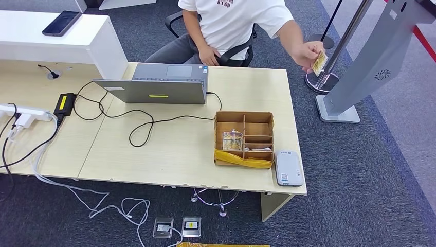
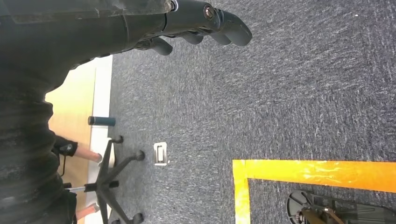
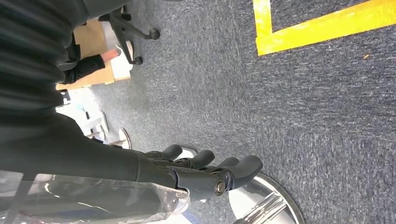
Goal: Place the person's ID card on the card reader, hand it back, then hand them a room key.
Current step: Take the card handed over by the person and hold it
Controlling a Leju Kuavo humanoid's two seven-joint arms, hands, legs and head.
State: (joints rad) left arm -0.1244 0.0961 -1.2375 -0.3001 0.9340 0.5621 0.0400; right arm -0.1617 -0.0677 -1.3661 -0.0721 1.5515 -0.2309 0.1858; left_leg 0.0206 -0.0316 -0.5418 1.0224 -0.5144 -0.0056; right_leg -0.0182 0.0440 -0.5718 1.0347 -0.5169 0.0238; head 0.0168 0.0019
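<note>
Left hand (image 2: pixel 196 23), right hand (image 3: pixel 205 170): hung at sides over carpet, fingers loosely apart, nothing held.
Card reader (image 1: pixel 288 168): near table edge, just beside divided box (image 1: pixel 243 139); room key presumed among box contents.
ID card (image 1: pixel 319 63): held out by person's hand (image 1: pixel 307 52), beyond table's far right corner.
Step judged: card to be taken. Right arm advised; free edge to be pinched, clear of person's fingers.

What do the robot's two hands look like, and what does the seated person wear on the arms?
Both the left hand and the right hand are dark grey with thick, rounded fingers and a round metal screw at the side. Clear plastic film wraps the right wrist. The person wears a white short-sleeved T-shirt with dark lettering.
</note>
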